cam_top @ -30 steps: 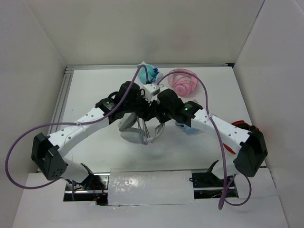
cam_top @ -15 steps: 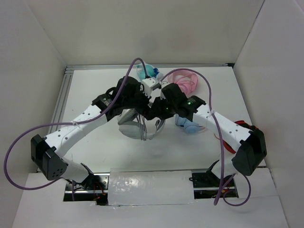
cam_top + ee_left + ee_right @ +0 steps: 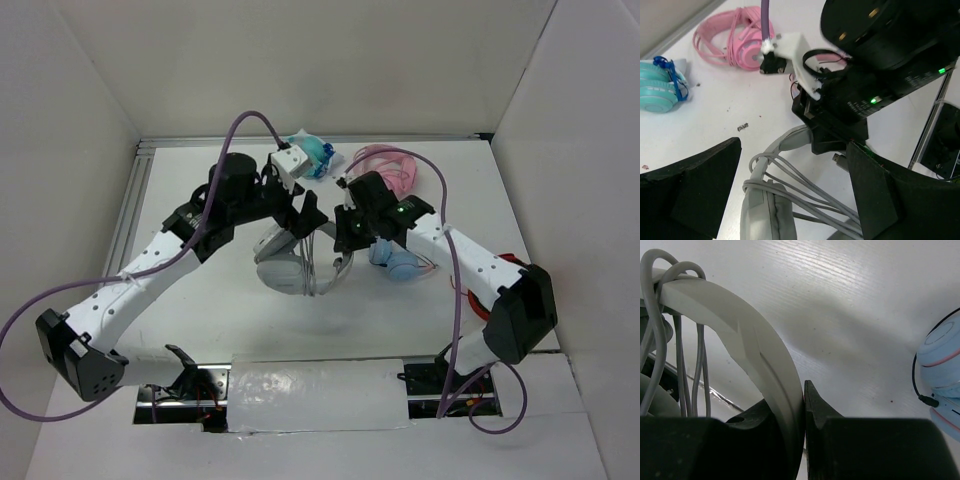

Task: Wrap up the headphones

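The light-grey headphones (image 3: 283, 268) are held up above mid-table with their thin grey cable (image 3: 805, 187) looped several times round the headband (image 3: 735, 320). The cable's plug (image 3: 839, 161) hangs free. My right gripper (image 3: 801, 412) is shut on the headband, which is pinched between its black fingers; in the top view this right gripper (image 3: 343, 240) is at the band's right side. My left gripper (image 3: 795, 200) hangs open just above the wrapped band, touching nothing, its fingers (image 3: 692, 192) spread wide on either side. From above, the left gripper (image 3: 305, 222) sits at the far side of the headphones.
A pink pair of headphones (image 3: 385, 170) and a teal pair (image 3: 315, 150) lie at the back of the table. A blue-cupped pair (image 3: 400, 262) rests just right of my right gripper. White walls enclose the table on three sides. Purple cables arc from both arms.
My left gripper has opened wide and let go of the cable, and its arm has moved up. The right gripper keeps its hold on the headband.
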You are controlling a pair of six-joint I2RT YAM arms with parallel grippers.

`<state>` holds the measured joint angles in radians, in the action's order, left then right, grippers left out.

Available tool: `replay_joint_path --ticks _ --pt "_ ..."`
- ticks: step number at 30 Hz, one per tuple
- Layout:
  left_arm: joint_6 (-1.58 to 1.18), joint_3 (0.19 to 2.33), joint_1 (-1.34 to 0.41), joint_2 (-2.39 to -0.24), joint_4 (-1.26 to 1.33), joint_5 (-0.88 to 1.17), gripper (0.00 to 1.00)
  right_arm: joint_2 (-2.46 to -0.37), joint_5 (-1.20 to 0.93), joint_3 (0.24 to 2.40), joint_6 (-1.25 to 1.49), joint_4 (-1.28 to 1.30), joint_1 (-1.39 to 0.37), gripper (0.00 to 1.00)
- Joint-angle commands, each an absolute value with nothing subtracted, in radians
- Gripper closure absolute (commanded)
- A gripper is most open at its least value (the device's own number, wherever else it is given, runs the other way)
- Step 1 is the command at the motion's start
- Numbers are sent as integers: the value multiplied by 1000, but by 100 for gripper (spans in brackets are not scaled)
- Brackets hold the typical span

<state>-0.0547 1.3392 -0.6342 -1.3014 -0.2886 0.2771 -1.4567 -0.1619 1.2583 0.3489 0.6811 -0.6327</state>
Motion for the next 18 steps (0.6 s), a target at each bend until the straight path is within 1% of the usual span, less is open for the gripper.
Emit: replay_joint_path --ticks 1,2,5,7,8,11,12,13,16,17,18 --pt "-82 1373 -623 -1227 -221 280 1 -1483 -166 1330 409 641 -626 100" --pt "-110 1368 -620 -1227 -218 235 1 -1488 -158 1333 410 638 -624 100" --pt "-207 1292 -617 -1117 -170 64 1 -1519 -114 1353 451 631 -626 100" --pt "-261 1226 -615 -1053 -161 22 1 -1541 -78 1361 475 621 -624 100" --pt "-337 1207 -614 -987 -170 5 1 -1552 -78 1367 491 606 -626 100" --pt "-513 1132 -614 -843 -290 -63 1 -1606 -57 1431 541 591 -627 100" --pt "-600 1088 -615 -766 -355 -98 1 -1647 -19 1478 573 594 -632 100" --pt "-656 1066 -615 -735 -398 -121 1 -1672 -3 1479 586 597 -638 100" --pt "-803 991 -615 -646 -503 -172 1 -1796 58 1624 636 633 -650 100" --pt "-828 974 -617 -603 -549 -179 1 -1830 83 1714 658 643 -663 100" --pt "-853 948 -617 -594 -569 -207 1 -1903 93 1759 678 650 -666 100"
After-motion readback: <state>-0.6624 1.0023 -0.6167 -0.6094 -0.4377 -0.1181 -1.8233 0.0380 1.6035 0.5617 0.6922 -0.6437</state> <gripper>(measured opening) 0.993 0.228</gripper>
